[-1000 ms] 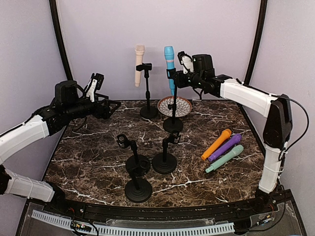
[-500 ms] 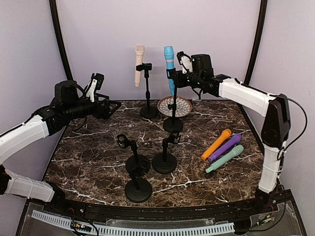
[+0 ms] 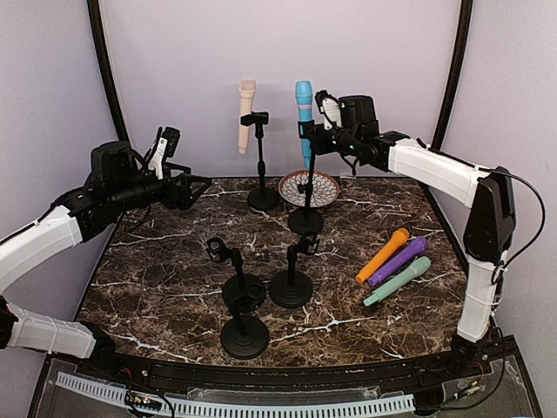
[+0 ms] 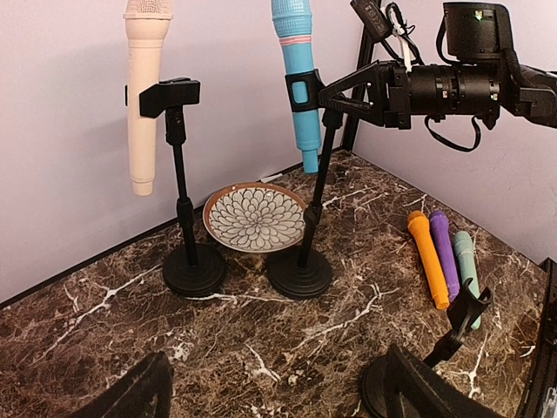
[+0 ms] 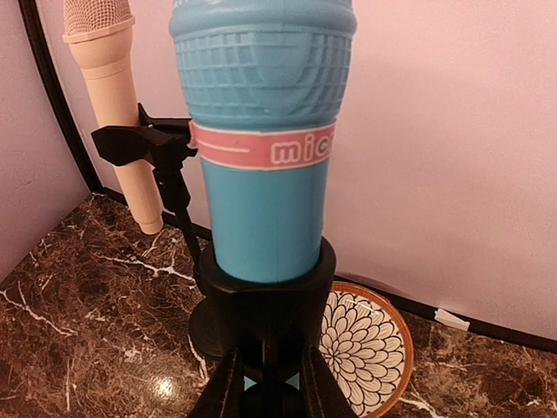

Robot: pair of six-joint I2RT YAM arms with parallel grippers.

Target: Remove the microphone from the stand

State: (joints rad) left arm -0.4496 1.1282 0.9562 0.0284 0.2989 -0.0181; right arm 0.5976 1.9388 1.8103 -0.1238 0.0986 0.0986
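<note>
At the back of the counter (image 3: 174, 261), the blue microphone (image 4: 296, 70) stands straight up in its stand (image 4: 300, 270), with its head on top. It is not out yet. A black clip (image 5: 265, 287) hugs its round body like a ring, so I think it has to slide up to come free.

The right pincer (image 4: 329, 97) reaches in from the side. Its two fingers are squeezed together on the neck just under the clip, maybe to hold the thin stand steady. The stand is a skinny rod on a flat round foot, so it could tip.

The left pincer (image 3: 202, 186) hangs far off to the left. Its fingers are wide apart and hold nothing. It points at the stands and may be waiting to help.

The blue microphone looks like smooth plastic, with a bumpy grid on its head and a pink band below. Beside it a cream microphone (image 4: 144, 87) hangs in its own clip. A plate (image 4: 209, 213) with a flower pattern sits between the two round feet. The counter is dark and shiny, with white cracks like marble.
</note>
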